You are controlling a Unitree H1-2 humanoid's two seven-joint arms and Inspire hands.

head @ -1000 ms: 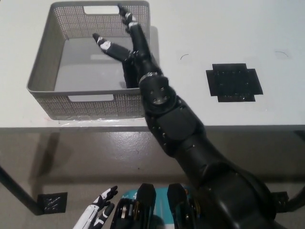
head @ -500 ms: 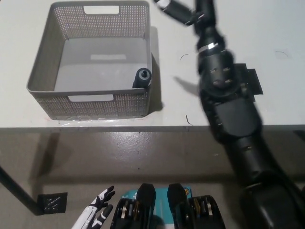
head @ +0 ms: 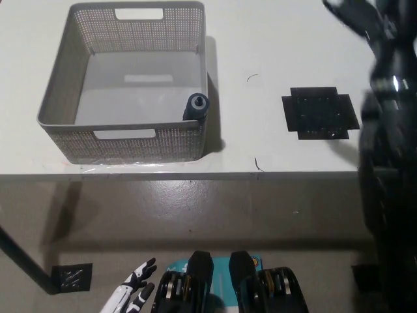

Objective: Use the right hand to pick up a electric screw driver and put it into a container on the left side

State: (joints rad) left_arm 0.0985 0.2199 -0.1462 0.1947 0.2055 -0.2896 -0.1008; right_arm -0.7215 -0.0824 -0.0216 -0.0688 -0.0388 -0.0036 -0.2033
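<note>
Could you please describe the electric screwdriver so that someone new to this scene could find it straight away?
Start at the grey perforated basket on the left part of the white table. Look into its near right corner: the electric screwdriver stands there against the wall. It is the only thing in the basket, a dark cylinder with a round bluish-grey end facing up.

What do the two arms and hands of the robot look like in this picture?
The right arm is glossy black, built of thick rounded segments, and light glints on its shell. The right hand at the top right is blurred; it looks black with pale patches. The left hand at the bottom left is white, with black parts between its slim fingers. No cables or sleeves are visible.
</note>
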